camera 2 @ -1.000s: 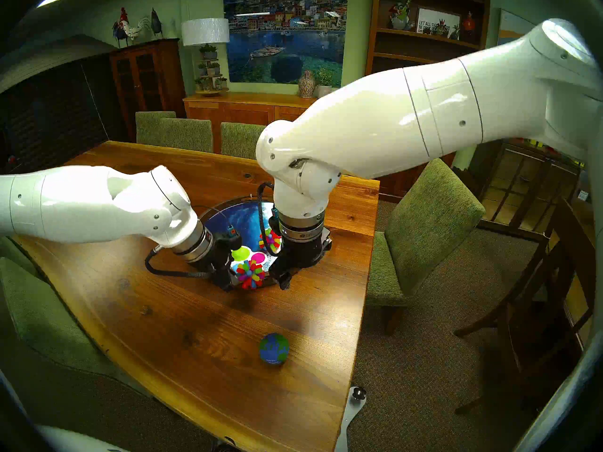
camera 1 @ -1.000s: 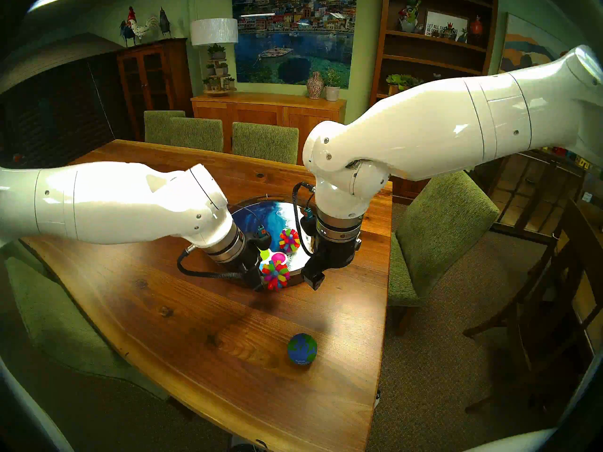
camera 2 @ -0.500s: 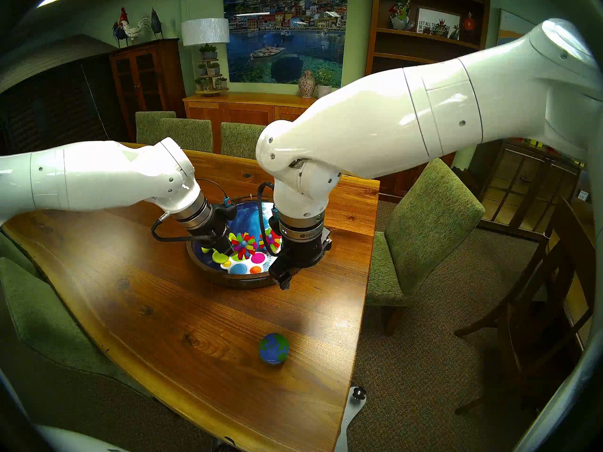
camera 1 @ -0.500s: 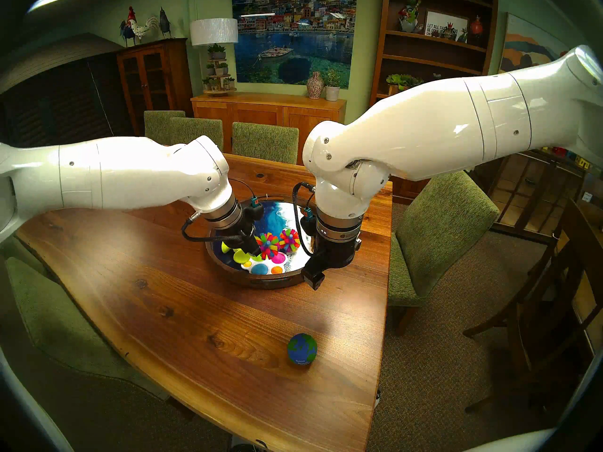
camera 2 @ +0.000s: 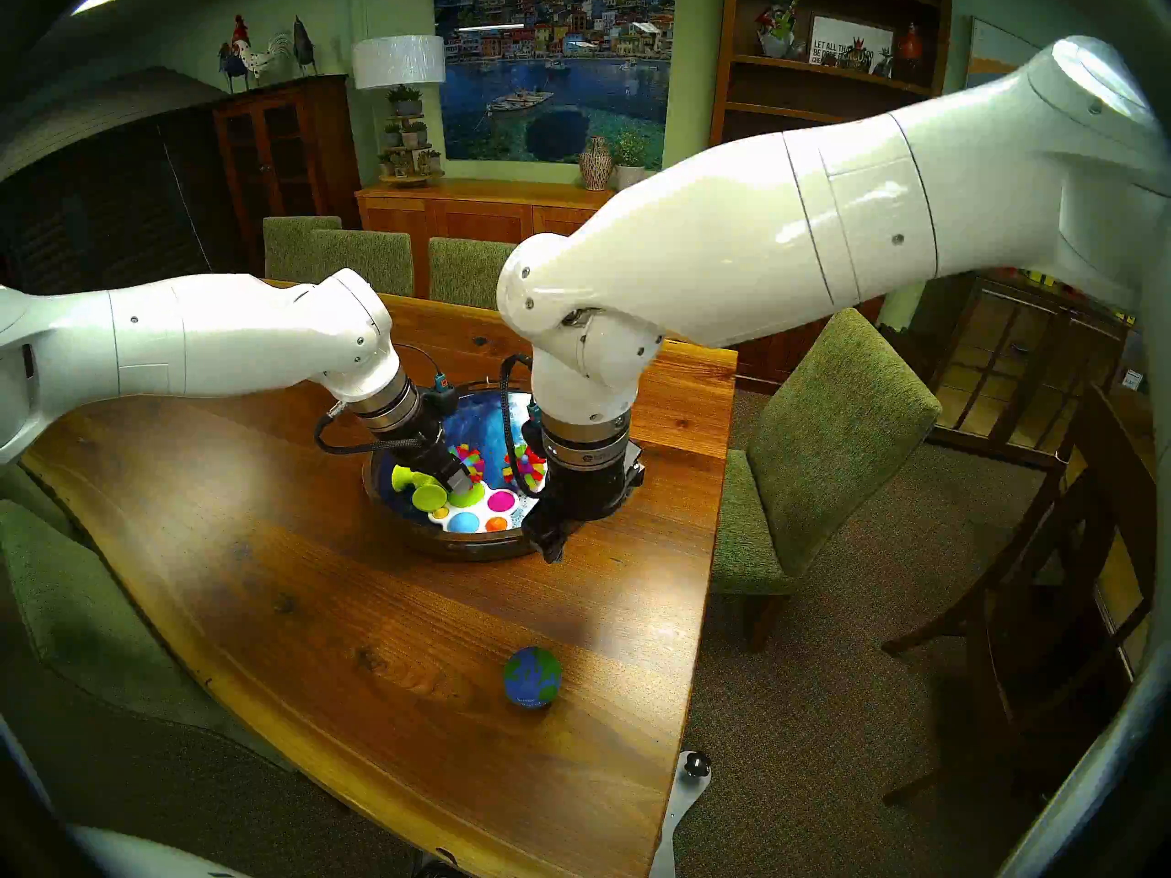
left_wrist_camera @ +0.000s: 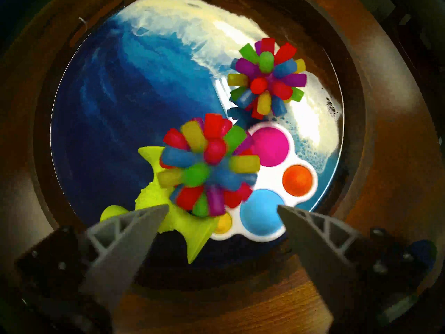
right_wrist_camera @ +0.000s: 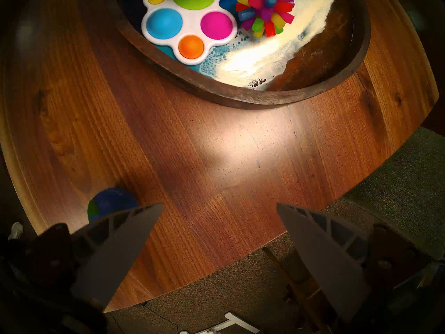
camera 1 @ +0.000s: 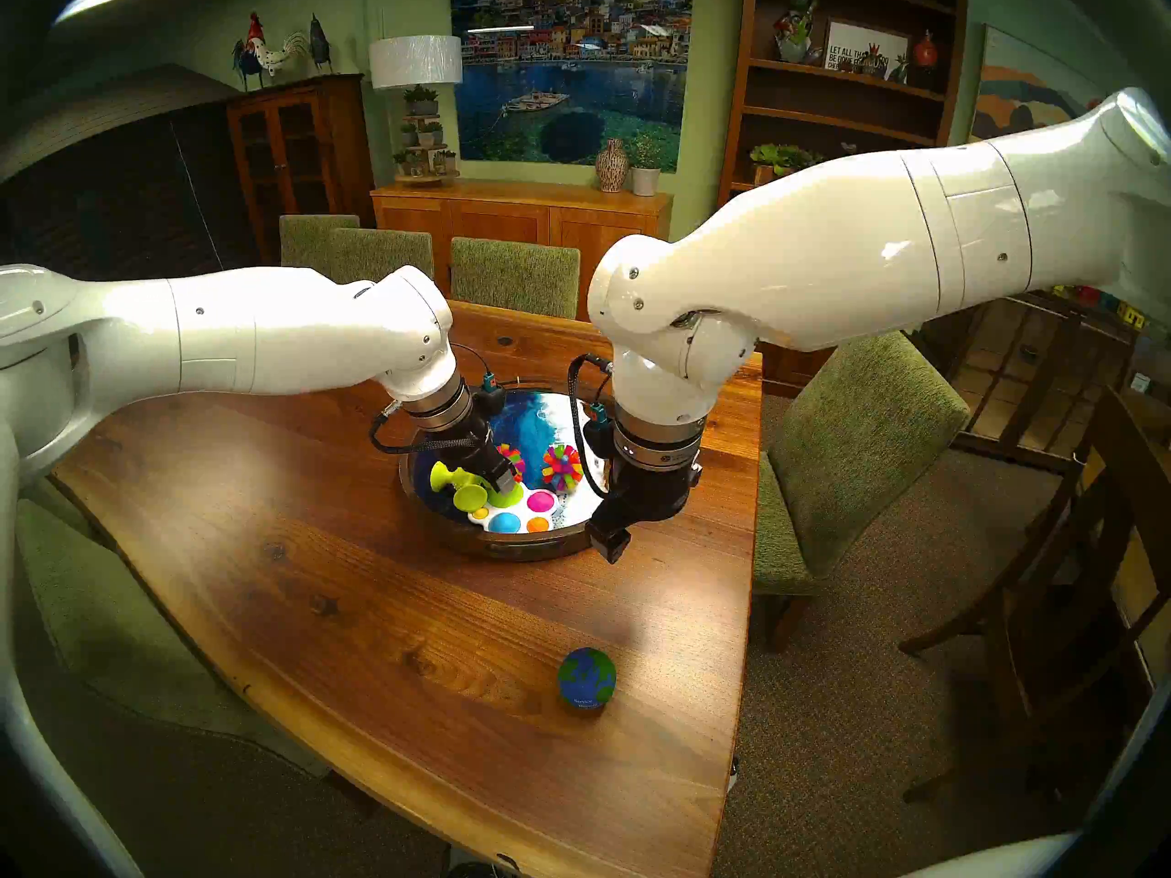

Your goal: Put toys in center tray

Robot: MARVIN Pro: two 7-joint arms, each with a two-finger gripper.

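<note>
From the head camera, the left gripper (camera 1: 504, 477) hides most of one spiky ball (camera 1: 512, 460), and the right wrist covers the round tray's (camera 1: 443, 531) right rim. In the left wrist view that ball (left_wrist_camera: 208, 166) is blurred and overlaps the lime-green suction-cup piece (left_wrist_camera: 149, 196) and the white bubble board (left_wrist_camera: 269, 181). In the right wrist view, a finger (right_wrist_camera: 115, 249) hides part of the globe ball (right_wrist_camera: 110, 202), and the frame's top edge cuts the board (right_wrist_camera: 187, 25).

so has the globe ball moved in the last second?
No. The globe ball sits at the same spot on the table, by the same wood knot near the front edge, well outside the tray.
</note>
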